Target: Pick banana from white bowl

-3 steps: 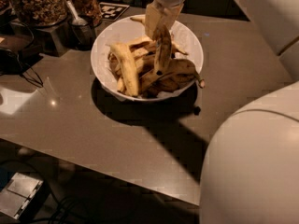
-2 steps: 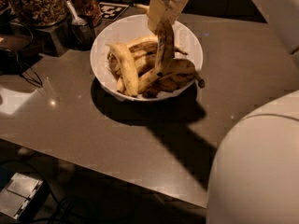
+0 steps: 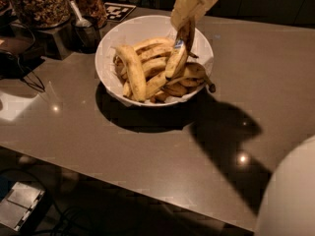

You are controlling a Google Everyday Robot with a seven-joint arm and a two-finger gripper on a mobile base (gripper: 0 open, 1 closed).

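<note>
Camera view: far left on the desk point(image 3: 88, 141), glass jars of nuts point(image 3: 39, 4). Right of them the white bowl point(image 3: 118, 38), piled with other bananas. Over its right half the banana point(image 3: 176, 60), blue sticker showing, hangs near upright; cannot tell if its lower tip touches the pile. Above it, at the top edge, the gripper point(image 3: 186, 21), jaws pinching the banana's dark upper end.
</note>
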